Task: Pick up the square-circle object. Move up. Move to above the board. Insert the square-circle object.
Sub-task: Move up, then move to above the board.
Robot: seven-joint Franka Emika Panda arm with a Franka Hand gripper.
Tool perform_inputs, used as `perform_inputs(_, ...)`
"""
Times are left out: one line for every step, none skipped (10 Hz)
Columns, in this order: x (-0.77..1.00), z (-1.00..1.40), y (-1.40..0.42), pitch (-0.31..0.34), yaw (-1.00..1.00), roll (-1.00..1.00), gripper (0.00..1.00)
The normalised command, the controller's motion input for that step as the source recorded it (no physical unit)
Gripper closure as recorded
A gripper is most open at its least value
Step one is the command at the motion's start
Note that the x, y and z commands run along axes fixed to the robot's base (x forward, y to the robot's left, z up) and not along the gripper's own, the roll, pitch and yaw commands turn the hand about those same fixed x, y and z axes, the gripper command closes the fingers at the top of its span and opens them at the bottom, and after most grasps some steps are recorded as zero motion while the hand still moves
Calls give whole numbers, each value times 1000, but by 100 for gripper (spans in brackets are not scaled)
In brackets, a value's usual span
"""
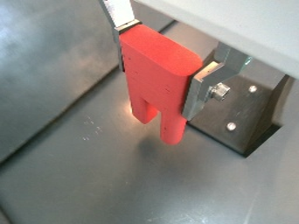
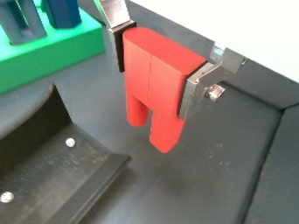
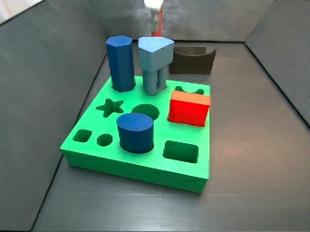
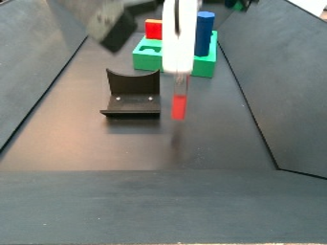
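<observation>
My gripper (image 1: 162, 63) is shut on the square-circle object (image 1: 158, 87), a salmon-red peg with a blocky upper body and two narrower legs. The silver fingers (image 1: 198, 90) clamp its upper body on both sides, and the legs hang down well clear of the dark floor. Both wrist views show this grip (image 2: 158, 66). In a side view the gripper (image 4: 179, 69) holds the peg (image 4: 179, 105) upright beside the fixture (image 4: 132, 94), away from the green board (image 4: 156, 59). In a side view the board (image 3: 182, 172) lies in front, and the peg (image 3: 158, 24) shows small behind it.
On the board stand a dark blue peg (image 3: 120, 62), a light blue legged peg (image 3: 154, 59), a red cube (image 3: 188, 107) and a short blue cylinder (image 3: 136, 133). The fixture (image 3: 194, 62) sits behind the board. Sloped grey walls (image 4: 52, 77) bound the floor.
</observation>
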Motion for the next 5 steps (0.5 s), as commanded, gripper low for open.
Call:
perform_inputs(-22,196,-14,38,33,-55,100)
perform_inputs(77,1000,-5,-7,-13,124,100)
perform_inputs(80,1000,-3,1,-24,123,100)
perform_inputs(67,1000,-5,55,-20,109,100)
perform_inputs(67,1000,-5,70,-16,102,100)
